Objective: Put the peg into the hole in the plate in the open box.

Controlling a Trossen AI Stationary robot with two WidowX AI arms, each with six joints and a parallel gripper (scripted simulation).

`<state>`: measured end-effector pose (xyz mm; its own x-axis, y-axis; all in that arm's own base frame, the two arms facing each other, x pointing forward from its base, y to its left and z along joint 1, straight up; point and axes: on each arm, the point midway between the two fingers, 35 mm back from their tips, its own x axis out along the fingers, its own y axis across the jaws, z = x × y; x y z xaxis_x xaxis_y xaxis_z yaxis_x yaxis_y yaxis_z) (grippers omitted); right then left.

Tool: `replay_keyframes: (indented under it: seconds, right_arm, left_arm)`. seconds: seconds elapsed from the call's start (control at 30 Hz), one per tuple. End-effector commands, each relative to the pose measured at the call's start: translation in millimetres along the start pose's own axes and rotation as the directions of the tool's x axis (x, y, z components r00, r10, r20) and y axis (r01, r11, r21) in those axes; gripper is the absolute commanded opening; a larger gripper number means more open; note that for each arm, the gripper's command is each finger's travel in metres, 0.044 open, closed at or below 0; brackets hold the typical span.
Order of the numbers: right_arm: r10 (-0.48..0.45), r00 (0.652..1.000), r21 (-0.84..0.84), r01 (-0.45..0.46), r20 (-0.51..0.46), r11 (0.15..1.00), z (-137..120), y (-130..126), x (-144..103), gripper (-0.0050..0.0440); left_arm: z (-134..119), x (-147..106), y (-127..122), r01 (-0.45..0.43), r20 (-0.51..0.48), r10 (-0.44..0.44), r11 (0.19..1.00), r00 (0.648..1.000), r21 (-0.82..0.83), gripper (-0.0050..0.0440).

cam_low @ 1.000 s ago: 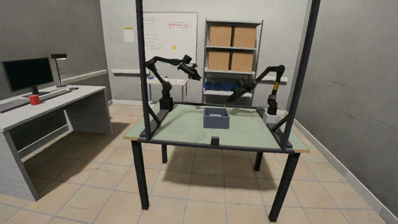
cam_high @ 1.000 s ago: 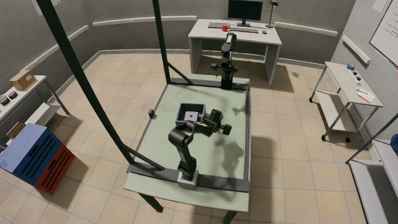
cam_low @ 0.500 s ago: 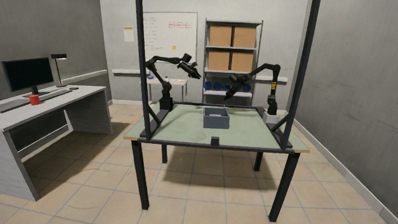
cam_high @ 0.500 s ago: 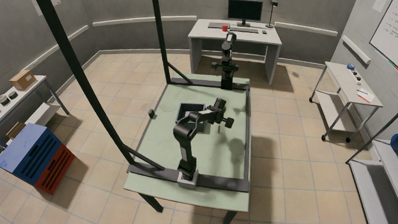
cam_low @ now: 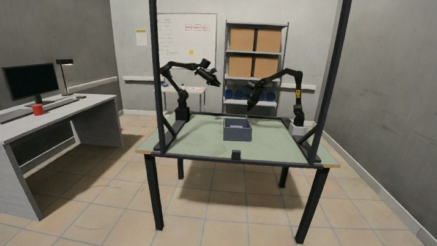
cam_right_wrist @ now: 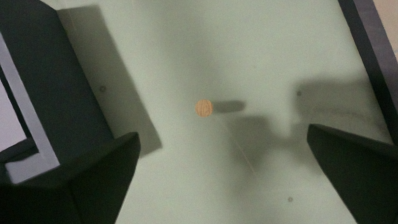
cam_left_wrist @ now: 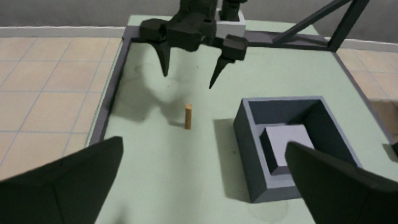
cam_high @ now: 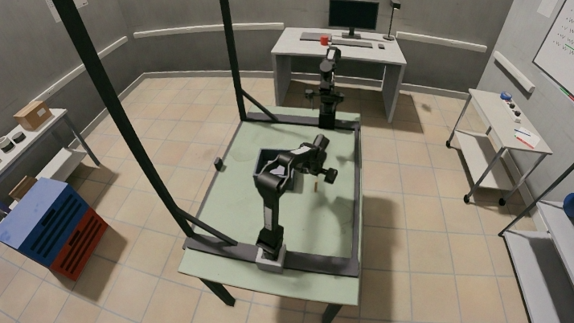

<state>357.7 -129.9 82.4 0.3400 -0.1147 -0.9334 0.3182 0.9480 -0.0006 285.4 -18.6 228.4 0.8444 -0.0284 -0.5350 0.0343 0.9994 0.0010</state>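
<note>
The small wooden peg [cam_high: 316,186] stands upright on the green table, to one side of the open grey-blue box [cam_high: 272,159] and apart from it. It also shows in the left wrist view [cam_left_wrist: 188,116] and, end-on from above, in the right wrist view [cam_right_wrist: 203,107]. My right gripper [cam_left_wrist: 187,82] hangs open and empty well above the peg. My left gripper [cam_low: 215,83] is open and empty, raised high over the far side of the table. The box [cam_left_wrist: 295,145] holds a pale plate [cam_left_wrist: 290,145]; its hole is not visible.
A small black block [cam_high: 218,163] sits at the table edge on the box's other side. A dark frame rail runs around the table, with slanted black posts at the corners. My right arm's forearm hides part of the box in the top view.
</note>
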Motion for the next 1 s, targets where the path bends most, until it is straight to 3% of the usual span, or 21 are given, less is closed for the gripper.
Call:
replay_keyframes:
  seconds: [0.0, 0.33, 0.4, 0.47, 0.63, 0.77, 0.97]
  right_arm:
    - [0.0, 1.0, 0.0, 0.0, 0.006, 1.0, 6.0, 0.7, -4.1, 0.044]
    - [0.0, 1.0, 0.0, 0.0, 0.008, 1.0, 3.6, 0.3, -5.5, 0.044]
    - [0.001, 1.0, 0.0, -0.001, -0.012, 1.0, -1.1, 2.2, 2.3, 0.0392]
    - [0.001, 1.0, 0.0, -0.001, -0.012, 1.0, -1.1, 2.2, 2.3, 0.0392]
    - [-0.004, 1.0, 0.006, 0.004, -0.015, 1.0, -3.0, 8.8, 22.3, 0.0272]
    - [-0.007, 1.0, 0.014, 0.007, -0.005, 1.0, 0.6, 10.5, 24.9, 0.0176]
    - [-0.005, 1.0, 0.014, 0.005, -0.003, 1.0, 2.7, 8.5, 32.0, 0.017]
  left_arm:
    - [7.5, -4.2, 0.4, -0.001, 0.022, 0.001, 1.0, 1.0, -0.003, 0.044]
    - [7.5, -4.2, 0.4, -0.001, 0.022, 0.001, 1.0, 1.0, -0.003, 0.044]
    - [7.5, -4.2, 0.4, -0.001, 0.022, 0.001, 1.0, 1.0, -0.003, 0.044]
    - [7.5, -4.2, 0.4, -0.001, 0.022, 0.001, 1.0, 1.0, -0.003, 0.044]
    - [7.5, -4.2, 0.4, -0.001, 0.022, 0.001, 1.0, 1.0, -0.003, 0.044]
    - [7.5, -4.2, 0.4, -0.001, 0.022, 0.001, 1.0, 1.0, -0.003, 0.044]
    - [7.5, -4.2, 0.4, -0.001, 0.022, 0.001, 1.0, 1.0, -0.003, 0.044]
